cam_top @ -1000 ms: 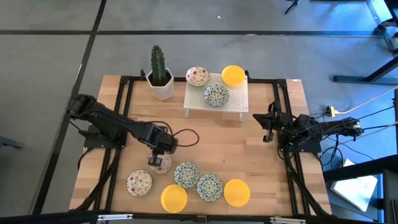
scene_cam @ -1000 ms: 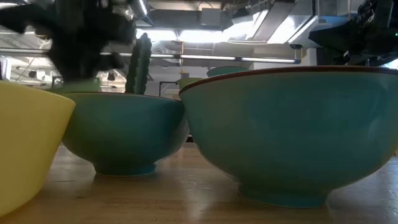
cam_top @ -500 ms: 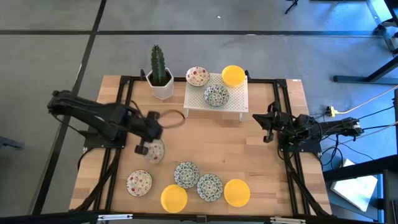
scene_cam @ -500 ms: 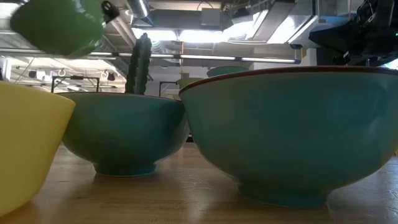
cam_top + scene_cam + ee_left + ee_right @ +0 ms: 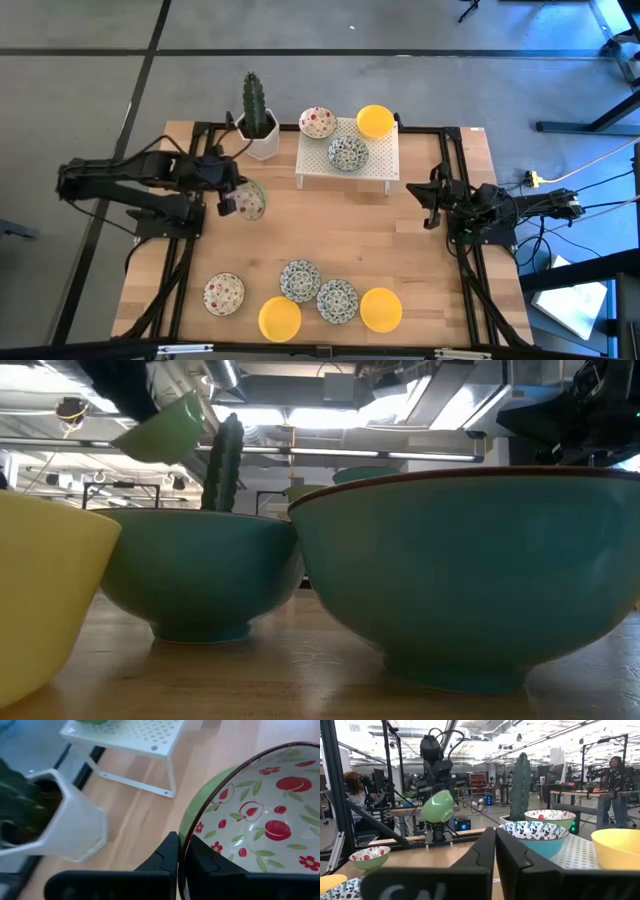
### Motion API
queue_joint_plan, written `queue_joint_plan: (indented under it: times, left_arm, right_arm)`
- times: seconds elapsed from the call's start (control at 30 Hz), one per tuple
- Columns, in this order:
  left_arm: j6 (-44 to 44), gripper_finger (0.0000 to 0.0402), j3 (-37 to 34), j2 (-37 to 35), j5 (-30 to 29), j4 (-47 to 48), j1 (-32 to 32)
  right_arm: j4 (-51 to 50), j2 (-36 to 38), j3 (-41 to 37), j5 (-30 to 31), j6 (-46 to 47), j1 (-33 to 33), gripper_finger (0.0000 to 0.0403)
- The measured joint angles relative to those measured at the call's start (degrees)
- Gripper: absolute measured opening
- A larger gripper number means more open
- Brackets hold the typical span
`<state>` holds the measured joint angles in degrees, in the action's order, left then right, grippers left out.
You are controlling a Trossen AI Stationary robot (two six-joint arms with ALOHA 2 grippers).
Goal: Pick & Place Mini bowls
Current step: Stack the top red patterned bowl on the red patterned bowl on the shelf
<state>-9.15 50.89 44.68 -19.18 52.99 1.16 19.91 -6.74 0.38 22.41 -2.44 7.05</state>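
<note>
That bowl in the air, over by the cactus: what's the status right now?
Left gripper jaws shut on red-speckled bowl, lifted. Right gripper shut, parked at right edge. Cactus pot stands close beside path to rack.

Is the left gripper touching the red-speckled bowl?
Touching. The left wrist view shows the left gripper fingers clamped on the bowl rim, one either side.

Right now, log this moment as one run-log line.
left end effector: shut on red-speckled bowl, lifted near cactus pot | right end effector: shut, idle at right edge | rack: three bowls
</note>
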Motion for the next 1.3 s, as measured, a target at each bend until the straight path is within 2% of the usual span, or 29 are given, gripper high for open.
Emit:
queue_joint_plan:
  times: [0.13, 0.23, 0.33, 0.43, 0.67, 0.8, 0.97, 1.07, 1.2, 1.3]
  left_arm:
    - [-1.6, 0.0008, -4.3, -0.4, 0.3, -6.3, 1.1]
    - [-0.7, 0.0008, -4.3, 1.1, 0.1, -11.2, 2.4]
    - [2.1, 0.0008, -2.2, 3.4, 0.4, -15.1, 4.0]
    - [5.8, 0.0008, 3.0, 6.7, 2.0, -17.3, 5.9]
    - [15.9, 0.0008, 21.3, 17.5, -0.4, -17.0, 10.4]
    - [20.3, 0.0008, 34.1, 25.5, -0.1, -12.7, 14.9]
    - [23.3, 0.0008, 51.2, 37.6, 3.8, -5.5, 21.9]
    - [23.3, 0.0008, 61.0, 45.6, 8.9, -0.1, 26.0]
    - [22.4, 0.0008, 71.5, 56.1, 14.5, 7.0, 30.5]
    - [22.9, 0.0008, 77.4, 63.0, 16.3, 12.2, 33.0]
  right_arm:
    - [-0.4, 0.0, 0.0, 0.0, 1.2, 0.0, 0.0016]
    - [-1.2, 0.0, 0.0, 0.0, 2.8, 0.0, 0.0016]
    - [-1.3, 0.0, 0.0, 0.0, 3.4, 0.0, 0.0016]
    - [-1.3, 0.0, 0.0, 0.0, 3.4, 0.0, 0.0016]
    - [-0.4, 0.0, 0.0, 0.0, 2.4, 0.0, 0.0016]
    - [0.0, 0.0, 0.0, 0.0, 2.0, 0.0, 0.0016]
    - [0.1, 0.0, 0.0, 0.1, 2.0, 0.0, 0.0016]
    - [0.1, 0.0, 0.0, 0.1, 2.0, 0.0, 0.0016]
    - [0.1, 0.0, 0.0, 0.0, 2.3, 0.0, 0.0016]
    - [0.0, 0.0, 0.0, 0.0, 2.3, 0.0, 0.0016]
